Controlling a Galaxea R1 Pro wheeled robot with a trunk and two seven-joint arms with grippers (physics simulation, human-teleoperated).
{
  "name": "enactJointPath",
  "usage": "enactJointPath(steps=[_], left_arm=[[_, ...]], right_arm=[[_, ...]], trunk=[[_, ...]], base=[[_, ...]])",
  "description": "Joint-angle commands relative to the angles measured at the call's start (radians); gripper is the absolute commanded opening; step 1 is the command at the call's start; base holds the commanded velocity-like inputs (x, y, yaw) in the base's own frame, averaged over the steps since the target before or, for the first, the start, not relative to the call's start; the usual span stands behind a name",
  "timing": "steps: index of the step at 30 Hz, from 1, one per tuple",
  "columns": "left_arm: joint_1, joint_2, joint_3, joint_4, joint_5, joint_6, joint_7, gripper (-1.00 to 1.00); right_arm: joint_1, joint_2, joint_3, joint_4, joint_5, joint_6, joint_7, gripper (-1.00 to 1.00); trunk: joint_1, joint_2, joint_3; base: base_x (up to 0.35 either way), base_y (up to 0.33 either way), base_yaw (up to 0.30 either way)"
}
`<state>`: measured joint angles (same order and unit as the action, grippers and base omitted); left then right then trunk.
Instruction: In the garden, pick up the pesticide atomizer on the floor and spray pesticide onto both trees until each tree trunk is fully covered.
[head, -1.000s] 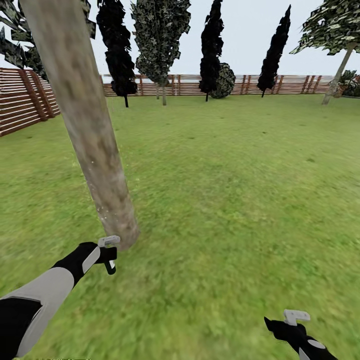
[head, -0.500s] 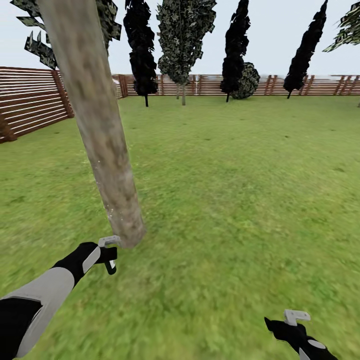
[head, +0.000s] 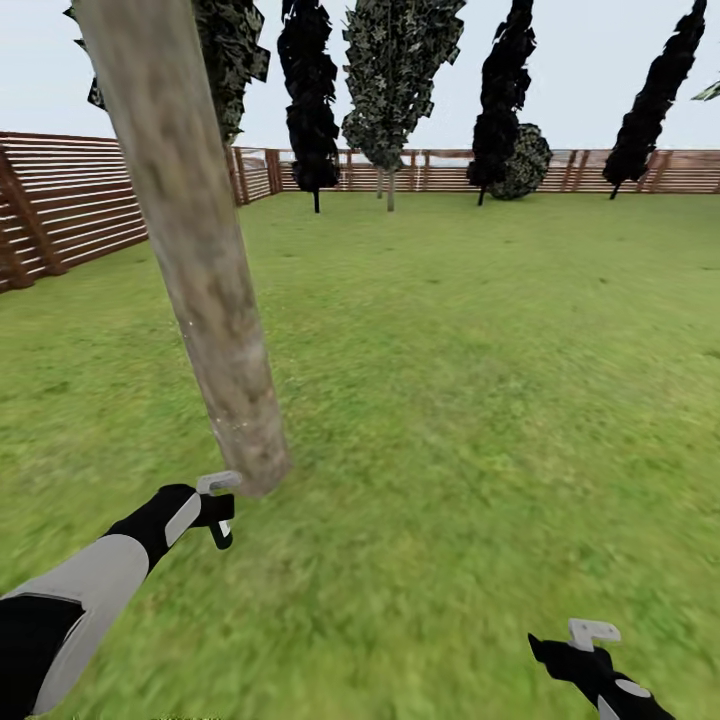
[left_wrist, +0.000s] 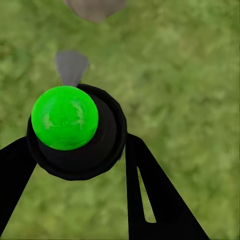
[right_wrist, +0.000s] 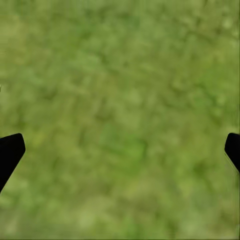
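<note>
the step in hand looks like the spraying of the first tree: the left gripper (head: 215, 512) sits low over the lawn (head: 470, 400), just beside the foot of the trunk (head: 205, 270), and in the left wrist view its two dark fingers (left_wrist: 150, 200) are closed against the sides of the atomizer (left_wrist: 75, 132), a round dark body with a green spot facing the camera and a grey nozzle pointing toward the base of the trunk (left_wrist: 95, 7). so the bottle is off the ground and held in the left claw, aimed at the lowest part of the trunk from close by. a few pale specks show on the lower trunk in the head view, which may be pesticide, but they are too fine to be sure of, and most of the bark above looks bare. the right gripper (head: 590, 640) hangs low at the robot's right over grass, well apart from the tree; the right wrist view shows its finger tips (right_wrist: 10, 152) spread wide with nothing between them. judging from this, the next move calls for keeping the nozzle low and working on round the leaning trunk. more trees (head: 395, 80) stand far off by the fence (head: 60, 215), and the second trunk is yet to be reached.
</note>
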<state>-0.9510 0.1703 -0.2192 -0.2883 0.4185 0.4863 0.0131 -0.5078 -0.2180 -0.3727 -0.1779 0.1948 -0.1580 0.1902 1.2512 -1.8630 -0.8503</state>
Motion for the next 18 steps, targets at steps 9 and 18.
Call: enactJointPath(steps=[9,18], left_arm=[[0.000,0.000,0.000,0.000,-0.001,0.000,0.001,-1.00],[0.059,0.001,0.000,-0.011,0.000,-0.061,0.000,-1.00]], right_arm=[[0.000,0.000,0.000,0.000,0.000,0.000,0.000,1.00],[0.000,-0.001,-0.001,-0.001,0.000,0.000,0.000,1.00]], trunk=[[0.000,0.000,0.000],[0.000,0.000,0.000]], base=[[0.106,-0.261,0.276],[0.081,-0.153,0.276]])
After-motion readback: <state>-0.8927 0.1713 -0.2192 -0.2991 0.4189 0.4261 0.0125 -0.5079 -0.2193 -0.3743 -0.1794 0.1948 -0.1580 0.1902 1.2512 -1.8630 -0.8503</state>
